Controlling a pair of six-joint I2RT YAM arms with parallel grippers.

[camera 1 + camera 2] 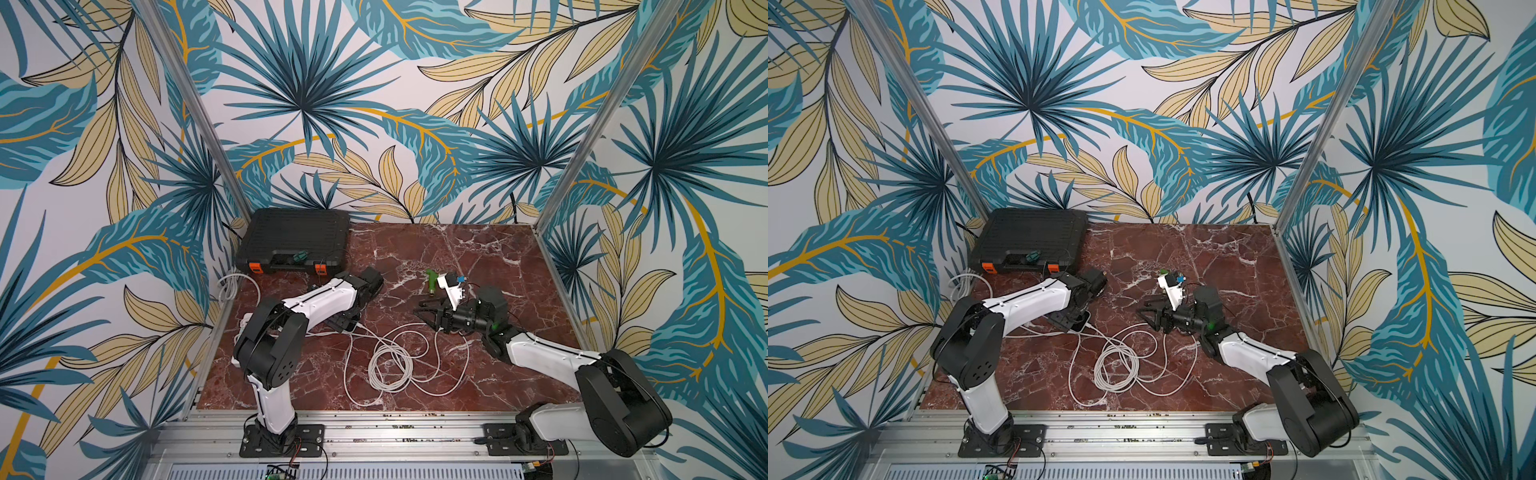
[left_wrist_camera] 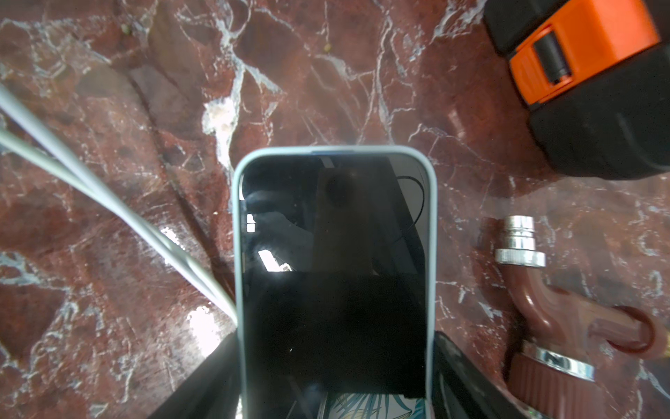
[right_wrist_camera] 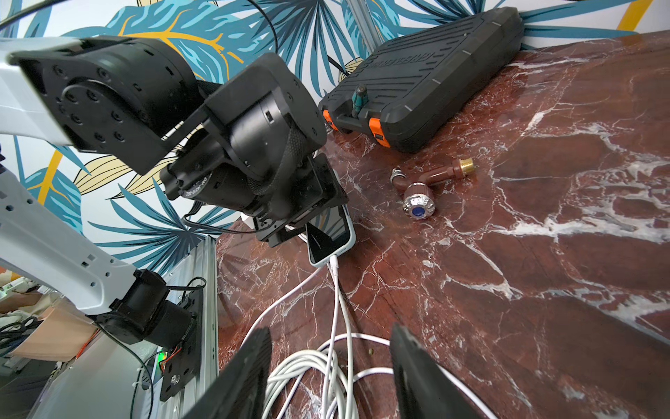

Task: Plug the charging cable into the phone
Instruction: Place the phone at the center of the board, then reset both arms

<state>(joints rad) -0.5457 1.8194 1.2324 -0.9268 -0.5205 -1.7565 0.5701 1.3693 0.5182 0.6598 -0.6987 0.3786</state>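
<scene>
Right wrist view, nearest first: the right gripper [image 3: 331,335] stands parted and empty. Its two dark jaws sit either side of the loose coil of the charging cable [image 3: 326,366] and touch none of it that I can see. From the coil a white strand runs straight ahead to the plug [image 3: 334,259], which meets the near short edge of the phone [image 3: 331,235]. It looks seated in the port, though how deep cannot be told.

The phone lies low on the marble table [image 3: 544,254]. Its long axis points away from the right gripper, with the port end nearest it and the far end under the left arm. Left wrist view shows the left gripper [image 2: 335,337] clamped across the phone's width, a jaw against each long side of the pale case, screen up.

Beyond the phone and off to one side lies a brown tap [image 3: 420,188], apart from it. Beyond that, the black tool case [image 3: 427,83] sits at the wall.

By my judgement the right arm is nearer the port end. Any last push on the plug would fall to it, and would have to run along the phone's length, toward the left gripper that braces the phone.
</scene>
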